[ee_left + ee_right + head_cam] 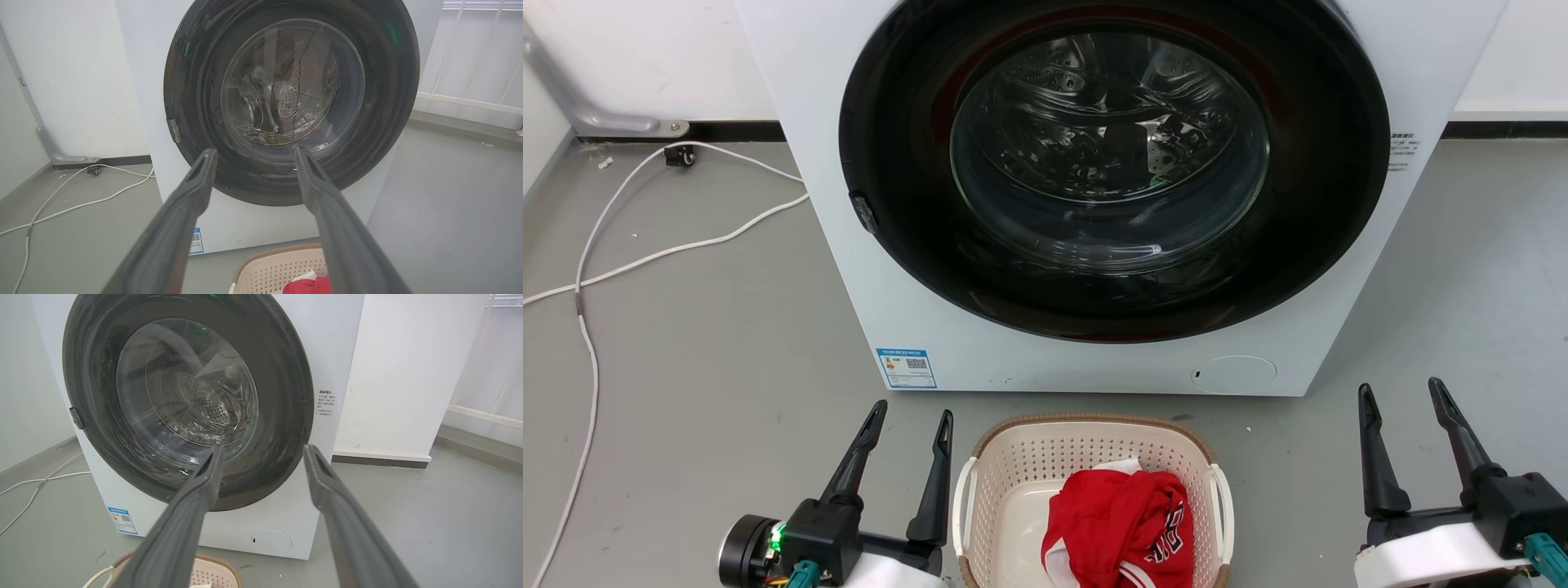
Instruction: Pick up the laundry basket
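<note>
Washing machine (890,310) (door closed). Laundry basket (1029,465) sits on the floor just before its front panel, a red garment (1119,523) inside. Left gripper (913,410) and right gripper (1400,385) before the machine's lower corners, clear of the basket. Both are spread wide, empty.

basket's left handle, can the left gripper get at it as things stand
Probably yes: the left gripper is open right beside the basket, and nothing lies between it and the white handle.

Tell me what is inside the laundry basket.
A crumpled red garment with white trim lies in the laundry basket, on its right side; bare cream bottom shows at left. Anything beneath the garment is covered.
</note>
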You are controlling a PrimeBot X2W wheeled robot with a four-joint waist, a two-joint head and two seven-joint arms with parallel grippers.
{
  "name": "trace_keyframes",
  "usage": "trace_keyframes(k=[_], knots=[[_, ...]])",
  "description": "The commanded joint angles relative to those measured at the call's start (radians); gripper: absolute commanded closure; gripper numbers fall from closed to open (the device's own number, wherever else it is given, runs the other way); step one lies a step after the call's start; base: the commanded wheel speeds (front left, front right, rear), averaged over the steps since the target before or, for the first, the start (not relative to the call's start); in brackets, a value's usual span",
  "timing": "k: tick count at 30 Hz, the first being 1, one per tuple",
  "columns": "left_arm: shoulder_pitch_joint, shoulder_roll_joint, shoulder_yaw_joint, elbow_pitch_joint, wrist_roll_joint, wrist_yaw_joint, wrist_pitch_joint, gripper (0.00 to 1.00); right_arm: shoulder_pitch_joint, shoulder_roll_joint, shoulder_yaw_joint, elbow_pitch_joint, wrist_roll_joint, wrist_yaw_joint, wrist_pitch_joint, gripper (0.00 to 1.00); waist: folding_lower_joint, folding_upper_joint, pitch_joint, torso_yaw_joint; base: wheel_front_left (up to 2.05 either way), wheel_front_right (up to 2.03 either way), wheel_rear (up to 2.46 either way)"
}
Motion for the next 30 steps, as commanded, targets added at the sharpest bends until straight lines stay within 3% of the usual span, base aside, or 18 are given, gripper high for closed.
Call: trace_keyframes(k=[1,18,30], knots=[[0.007,-0.001,0.003,0.001,0.005,-0.001,-0.003,0.0,0.003,0.001,0.0,0.003,0.002,0.0,-0.002,0.0,0.0,0.0,0.0,0.0,0.0,0.0,0.0],[-0.011,-0.002,0.001,0.021,0.0,0.001,-0.003,0.0,-0.011,0.001,0.004,0.004,0.006,0.0,-0.002,0.0,0.0,0.0,0.041,-0.003,0.0,0.0,0.0],[-0.184,0.013,0.036,0.112,0.043,-0.01,-0.003,0.0,-0.199,0.001,0.062,0.065,-0.007,0.0,-0.002,0.0,0.0,0.0,0.315,-0.036,0.0,0.0,0.0]])
